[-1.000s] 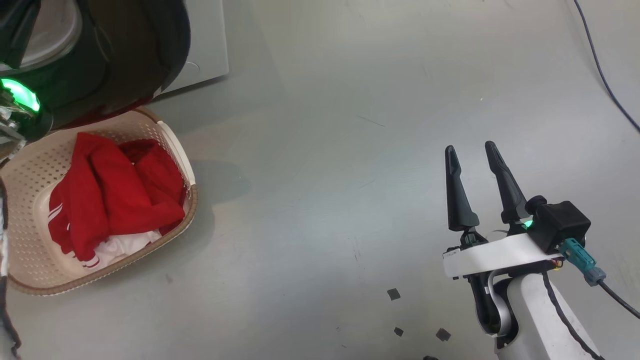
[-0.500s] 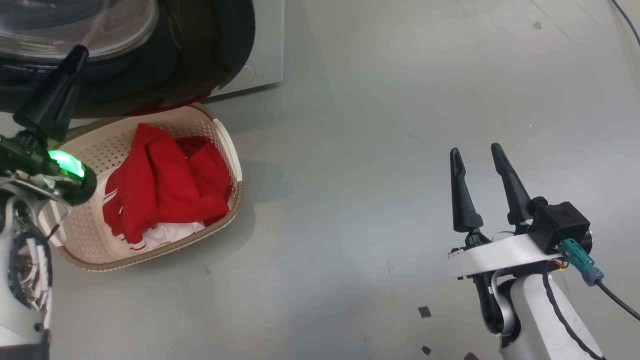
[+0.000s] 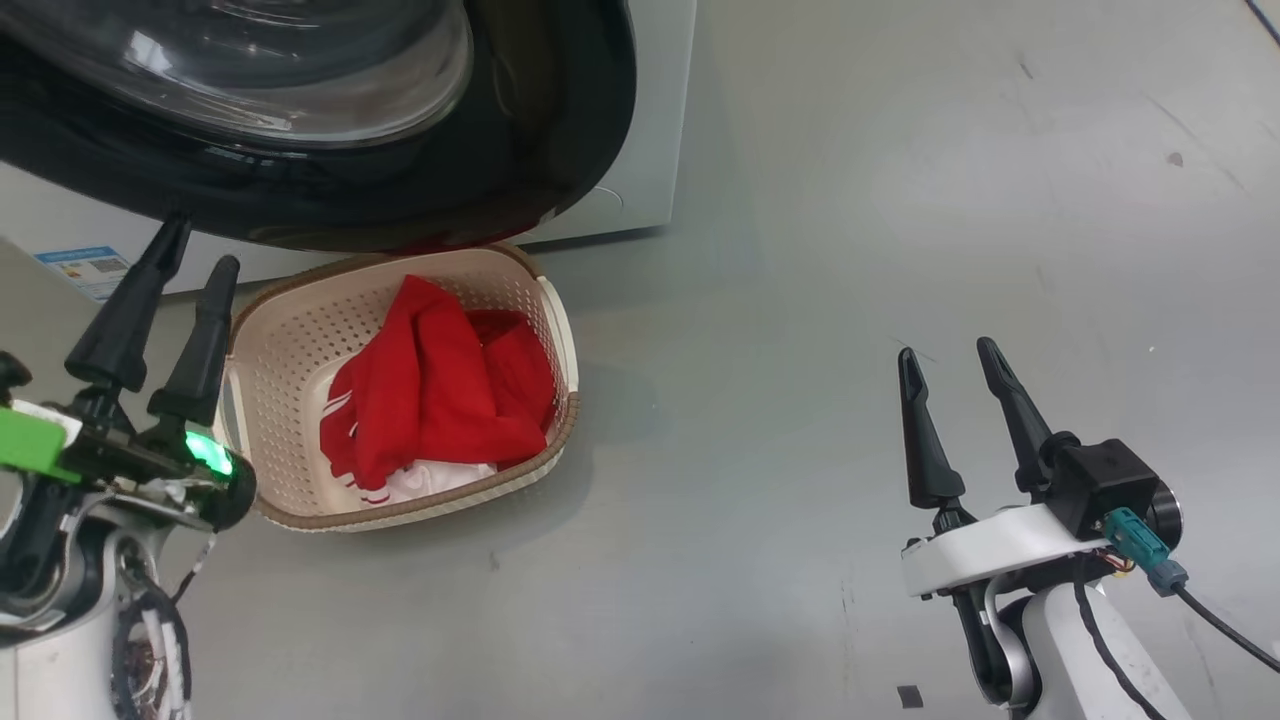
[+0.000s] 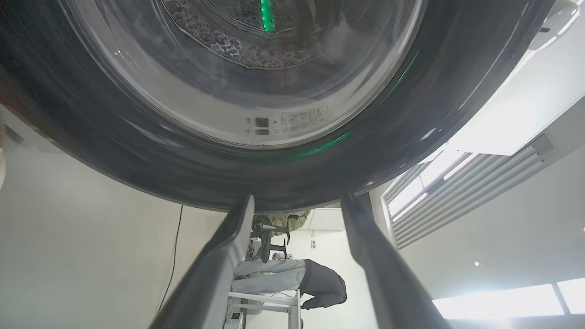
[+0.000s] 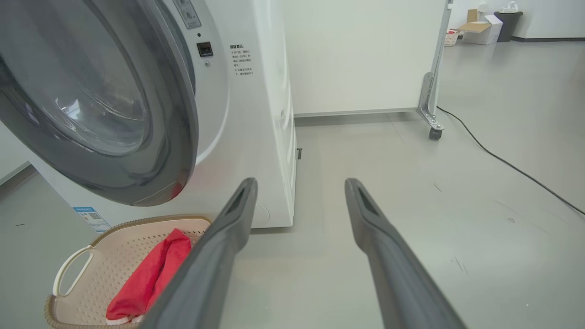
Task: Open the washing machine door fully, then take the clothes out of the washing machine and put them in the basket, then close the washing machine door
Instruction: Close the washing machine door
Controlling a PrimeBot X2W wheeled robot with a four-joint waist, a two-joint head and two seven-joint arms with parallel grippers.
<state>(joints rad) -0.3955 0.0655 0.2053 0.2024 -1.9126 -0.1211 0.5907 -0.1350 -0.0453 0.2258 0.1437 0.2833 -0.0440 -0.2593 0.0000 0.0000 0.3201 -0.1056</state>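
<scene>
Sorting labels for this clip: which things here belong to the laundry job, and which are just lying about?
Job: washing machine, washing machine door, basket, clothes.
Lying about: black cable, cardboard box, black bin, dark floor scrap.

Head looks down; right wrist shares the basket [image 3: 275, 400].

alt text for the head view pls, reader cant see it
A cream basket holding red clothes sits on the grey floor, its far rim under the glossy black door. The left gripper stands open at lower left beside the basket. The right gripper stands open at lower right over the floor.
</scene>
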